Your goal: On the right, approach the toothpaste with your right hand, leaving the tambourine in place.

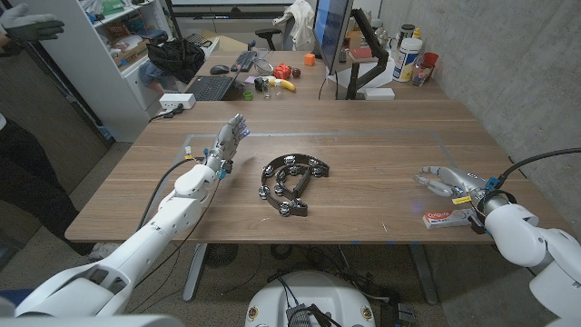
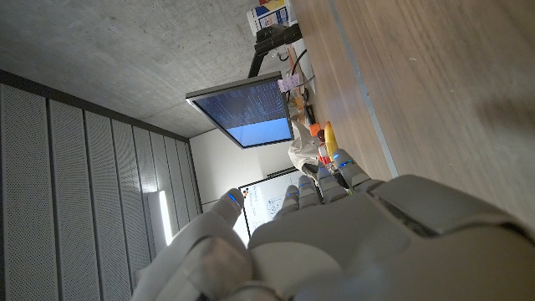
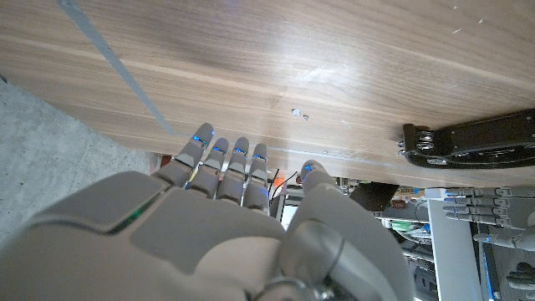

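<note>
White toothpaste (image 1: 448, 218) lies at four o'clock under our right hand (image 1: 447, 182), fingers spread and empty, tambourine (image 1: 293, 184) untouched at centre.

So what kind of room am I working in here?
Most likely an office or lab workspace: a desk behind the table holds a monitor and keyboard, with a shelf unit and bare concrete wall.
</note>
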Robot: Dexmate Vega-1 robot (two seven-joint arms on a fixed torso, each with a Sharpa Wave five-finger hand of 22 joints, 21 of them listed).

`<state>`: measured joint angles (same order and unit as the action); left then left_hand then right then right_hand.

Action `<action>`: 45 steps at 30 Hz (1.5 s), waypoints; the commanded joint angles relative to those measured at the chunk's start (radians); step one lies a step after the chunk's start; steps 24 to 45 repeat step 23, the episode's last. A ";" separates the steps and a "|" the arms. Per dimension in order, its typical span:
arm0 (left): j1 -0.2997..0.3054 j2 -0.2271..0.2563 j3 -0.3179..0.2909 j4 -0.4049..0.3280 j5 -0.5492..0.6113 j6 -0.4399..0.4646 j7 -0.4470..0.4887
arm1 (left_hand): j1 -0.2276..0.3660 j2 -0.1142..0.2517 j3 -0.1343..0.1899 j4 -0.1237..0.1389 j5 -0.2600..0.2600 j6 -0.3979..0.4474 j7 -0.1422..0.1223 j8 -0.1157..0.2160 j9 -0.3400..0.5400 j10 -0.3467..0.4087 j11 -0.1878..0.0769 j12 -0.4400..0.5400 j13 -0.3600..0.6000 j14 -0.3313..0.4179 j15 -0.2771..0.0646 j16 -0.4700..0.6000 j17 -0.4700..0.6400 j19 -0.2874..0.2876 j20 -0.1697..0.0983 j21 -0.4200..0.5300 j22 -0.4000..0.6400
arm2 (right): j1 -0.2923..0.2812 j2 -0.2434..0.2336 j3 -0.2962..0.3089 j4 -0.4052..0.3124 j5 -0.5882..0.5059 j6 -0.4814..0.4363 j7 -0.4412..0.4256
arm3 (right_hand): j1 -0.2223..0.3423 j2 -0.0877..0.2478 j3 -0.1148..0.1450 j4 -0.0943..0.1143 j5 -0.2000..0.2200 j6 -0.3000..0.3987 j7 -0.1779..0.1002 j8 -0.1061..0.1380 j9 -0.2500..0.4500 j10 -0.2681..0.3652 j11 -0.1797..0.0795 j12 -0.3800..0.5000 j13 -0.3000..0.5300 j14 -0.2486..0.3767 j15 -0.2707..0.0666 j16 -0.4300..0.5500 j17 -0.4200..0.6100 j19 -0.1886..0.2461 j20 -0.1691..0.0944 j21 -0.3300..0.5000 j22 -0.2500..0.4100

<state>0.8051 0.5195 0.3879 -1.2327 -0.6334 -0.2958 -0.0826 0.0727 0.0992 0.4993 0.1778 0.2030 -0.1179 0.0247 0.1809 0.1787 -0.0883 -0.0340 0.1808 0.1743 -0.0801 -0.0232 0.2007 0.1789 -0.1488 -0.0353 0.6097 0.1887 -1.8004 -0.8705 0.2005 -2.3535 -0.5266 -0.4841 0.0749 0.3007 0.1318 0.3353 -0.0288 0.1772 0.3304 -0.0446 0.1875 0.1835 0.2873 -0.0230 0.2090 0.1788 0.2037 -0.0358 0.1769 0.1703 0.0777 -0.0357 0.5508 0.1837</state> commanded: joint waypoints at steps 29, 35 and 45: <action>0.064 0.049 -0.022 -0.080 -0.007 0.014 0.019 | -0.013 0.068 0.011 0.001 0.003 -0.008 -0.003 0.007 0.003 -0.007 0.001 0.005 0.005 -0.009 0.003 -0.001 0.002 0.003 -0.019 -0.004 0.001 | -0.012 -0.049 -0.054 -0.008 0.020 -0.091 -0.012 | 0.009 0.006 0.001 -0.008 0.006 0.007 -0.001 0.006 0.006 0.000 0.001 0.001 0.006 0.003 -0.009 0.009 0.001 0.013 -0.034 -0.005 0.002; 0.064 0.049 -0.022 -0.080 -0.007 0.014 0.019 | -0.013 0.068 0.011 0.001 0.003 -0.008 -0.003 0.007 0.003 -0.007 0.001 0.005 0.005 -0.009 0.003 -0.001 0.002 0.003 -0.019 -0.004 0.001 | -0.012 -0.049 -0.054 -0.008 0.020 -0.091 -0.012 | 0.009 0.006 0.001 -0.008 0.006 0.007 -0.001 0.006 0.006 0.000 0.001 0.001 0.006 0.003 -0.009 0.009 0.001 0.013 -0.034 -0.005 0.002; 0.064 0.049 -0.022 -0.080 -0.007 0.014 0.019 | -0.013 0.068 0.011 0.001 0.003 -0.008 -0.003 0.007 0.003 -0.007 0.001 0.005 0.005 -0.009 0.003 -0.001 0.002 0.003 -0.019 -0.004 0.001 | -0.012 -0.049 -0.054 -0.008 0.020 -0.091 -0.012 | 0.009 0.006 0.001 -0.008 0.006 0.007 -0.001 0.006 0.006 0.000 0.001 0.001 0.006 0.003 -0.009 0.009 0.001 0.013 -0.034 -0.005 0.002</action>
